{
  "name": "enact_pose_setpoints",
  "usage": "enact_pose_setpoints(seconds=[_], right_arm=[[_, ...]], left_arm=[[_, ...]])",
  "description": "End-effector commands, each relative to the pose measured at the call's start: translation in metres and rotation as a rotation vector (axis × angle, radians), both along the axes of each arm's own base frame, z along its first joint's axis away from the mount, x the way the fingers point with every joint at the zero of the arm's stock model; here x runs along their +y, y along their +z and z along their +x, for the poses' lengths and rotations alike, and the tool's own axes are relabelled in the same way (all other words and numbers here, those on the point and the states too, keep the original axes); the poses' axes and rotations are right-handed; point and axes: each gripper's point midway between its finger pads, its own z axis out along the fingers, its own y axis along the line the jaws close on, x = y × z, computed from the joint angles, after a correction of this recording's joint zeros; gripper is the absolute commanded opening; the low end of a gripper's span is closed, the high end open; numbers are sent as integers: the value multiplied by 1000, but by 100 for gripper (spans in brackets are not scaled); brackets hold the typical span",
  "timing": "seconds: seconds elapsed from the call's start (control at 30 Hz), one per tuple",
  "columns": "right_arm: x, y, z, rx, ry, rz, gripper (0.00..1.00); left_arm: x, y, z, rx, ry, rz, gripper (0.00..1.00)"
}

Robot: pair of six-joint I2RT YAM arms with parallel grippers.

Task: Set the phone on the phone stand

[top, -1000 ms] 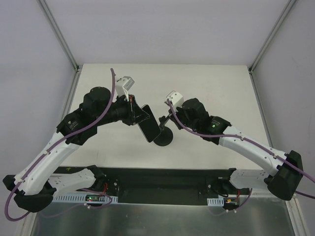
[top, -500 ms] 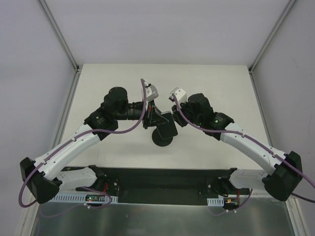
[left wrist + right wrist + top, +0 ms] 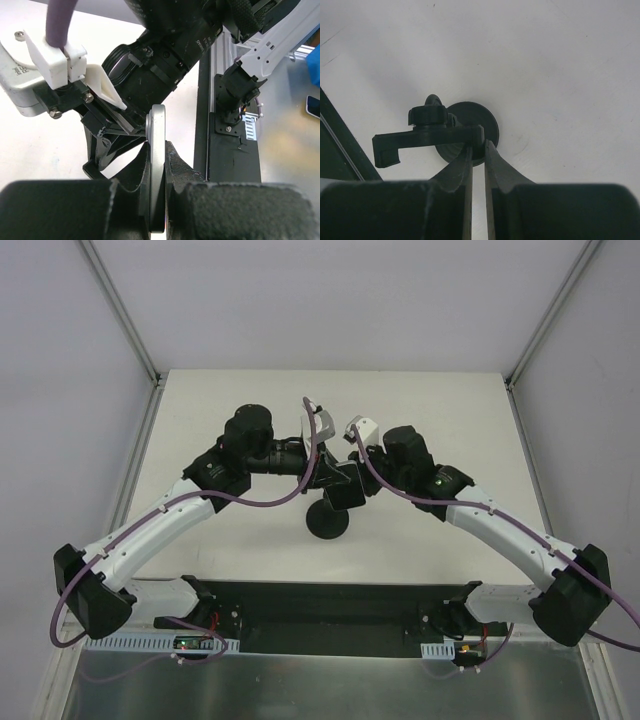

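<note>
My left gripper (image 3: pixel 159 150) is shut on the phone (image 3: pixel 157 165), which shows edge-on as a silver rim between the pads. From above, the phone (image 3: pixel 345 490) hangs dark and tilted just over the phone stand's round black base (image 3: pixel 328 523), with the left gripper (image 3: pixel 333 478) on its left. My right gripper (image 3: pixel 477 146) is shut on the right end of the phone stand's bracket head (image 3: pixel 427 137); the knob and the disc base (image 3: pixel 480 120) lie beyond it. In the top view the right gripper (image 3: pixel 362 473) sits right beside the phone.
Both arms meet over the middle of the white table (image 3: pixel 200 420). A black mounting rail (image 3: pixel 330 602) runs along the near edge. Grey enclosure walls with metal posts (image 3: pixel 130 330) border the table on the left, right and back.
The left arm has swung right with the phone, from left of the stand to directly over its base and against the right gripper. The right gripper has stayed on the stand's bracket.
</note>
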Motion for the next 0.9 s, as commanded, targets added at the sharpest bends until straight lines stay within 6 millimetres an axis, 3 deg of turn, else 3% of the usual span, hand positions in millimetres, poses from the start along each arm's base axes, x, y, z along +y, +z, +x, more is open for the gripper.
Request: enact_pose_setpoints(seconds=[0.0,0.23,0.37,0.6,0.87], right_arm=[[16,36,7,-46,10,116,1],[24,35,-7,-4,124,147,0],[27,36,-10,25,160,160,0],[28,39,-11,45,181,178,0],[26,36,-8,59,224,177,0]], left_arm=[[1,32,9,-129,10,-63,0],[-3,30,-15,-185,-225,-65,0],[-11,31,-17,-165,-294,-75,0],[-12,7,-6,-193,-270,-17,0],[-5,5,-10,-253,-267,-15,0]])
